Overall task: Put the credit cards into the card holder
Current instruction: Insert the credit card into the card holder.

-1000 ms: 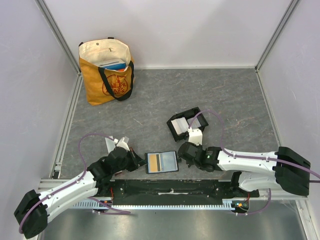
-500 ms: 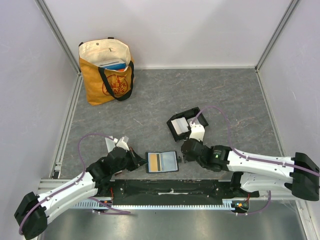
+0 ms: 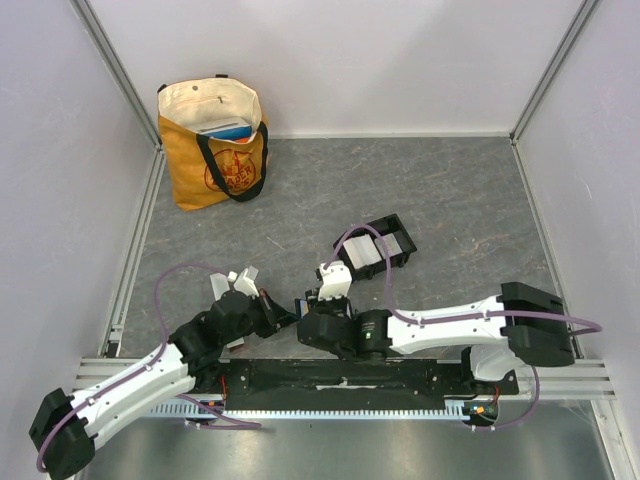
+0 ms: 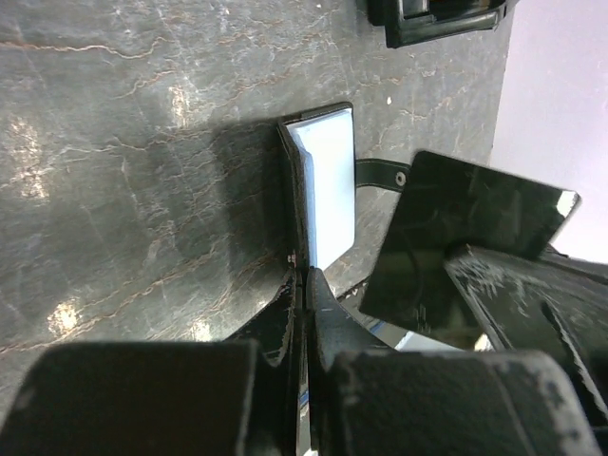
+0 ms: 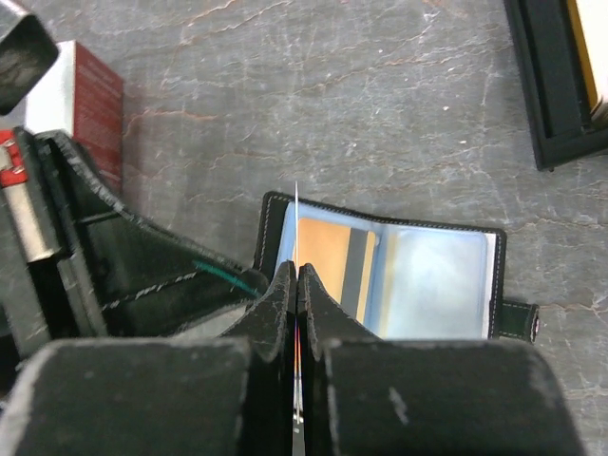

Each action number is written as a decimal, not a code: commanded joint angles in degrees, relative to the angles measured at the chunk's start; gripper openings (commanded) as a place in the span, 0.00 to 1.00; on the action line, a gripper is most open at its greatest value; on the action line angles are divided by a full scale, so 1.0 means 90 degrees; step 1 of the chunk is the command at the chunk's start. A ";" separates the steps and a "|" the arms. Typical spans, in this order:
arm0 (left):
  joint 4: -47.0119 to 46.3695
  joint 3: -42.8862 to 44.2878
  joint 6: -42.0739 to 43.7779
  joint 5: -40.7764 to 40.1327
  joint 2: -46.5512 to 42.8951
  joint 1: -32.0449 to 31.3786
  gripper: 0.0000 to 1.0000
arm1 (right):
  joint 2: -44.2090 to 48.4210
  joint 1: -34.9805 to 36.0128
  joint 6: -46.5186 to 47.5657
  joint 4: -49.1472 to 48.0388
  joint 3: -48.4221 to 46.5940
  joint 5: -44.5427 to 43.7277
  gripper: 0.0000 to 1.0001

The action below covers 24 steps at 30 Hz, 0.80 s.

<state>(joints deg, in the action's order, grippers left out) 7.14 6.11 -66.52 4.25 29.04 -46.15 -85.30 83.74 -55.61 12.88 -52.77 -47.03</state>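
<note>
Over the open wallet (image 5: 427, 280) at the near edge, the right gripper (image 5: 296, 274) is pinched tight on a thin card (image 5: 296, 214), seen edge-on. The left gripper (image 4: 306, 280) clamps the wallet's left edge. An orange card (image 5: 328, 261) sits in its pocket. A black tray lies apart, far right. The thin pinch may slip, or the card may snag the pocket and drag the wallet.

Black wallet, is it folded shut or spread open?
Spread open: the wallet shows both inner pockets, an orange card in one.
</note>
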 commanded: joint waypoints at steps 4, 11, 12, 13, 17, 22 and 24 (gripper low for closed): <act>-0.0217 0.0161 -0.0314 0.0133 -0.0218 -0.0019 0.02 | -0.0464 0.0002 -0.0324 -0.0484 -0.0493 -0.0966 0.00; -0.0217 0.0122 -0.0343 0.0143 -0.0287 -0.0009 0.02 | -0.0688 0.0002 -0.0256 -0.0562 -0.0621 -0.0898 0.00; -0.0217 0.0122 -0.0343 0.0153 -0.0277 -0.0019 0.02 | -0.0698 0.0002 -0.0256 -0.0562 -0.0630 -0.0898 0.00; -0.0217 0.0112 -0.0343 0.0153 -0.0277 -0.0019 0.02 | -0.0737 0.0002 -0.0217 -0.0562 -0.0659 -0.0898 0.00; -0.0217 0.0122 -0.0353 0.0133 -0.0287 -0.0028 0.02 | -0.0884 0.0002 -0.0188 -0.0494 -0.0699 -0.0878 0.00; -0.0187 0.0112 -0.0343 0.0123 -0.0306 -0.0019 0.02 | -0.0942 0.0002 -0.0178 -0.0387 -0.0699 -0.0918 0.00; -0.0187 0.0102 -0.0353 0.0133 -0.0316 -0.0019 0.02 | -0.0962 0.0002 -0.0168 -0.0358 -0.0709 -0.0918 0.00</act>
<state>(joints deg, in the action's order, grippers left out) 7.29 6.13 -67.94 4.84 26.94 -46.15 -93.36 83.72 -56.49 9.54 -56.82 -51.62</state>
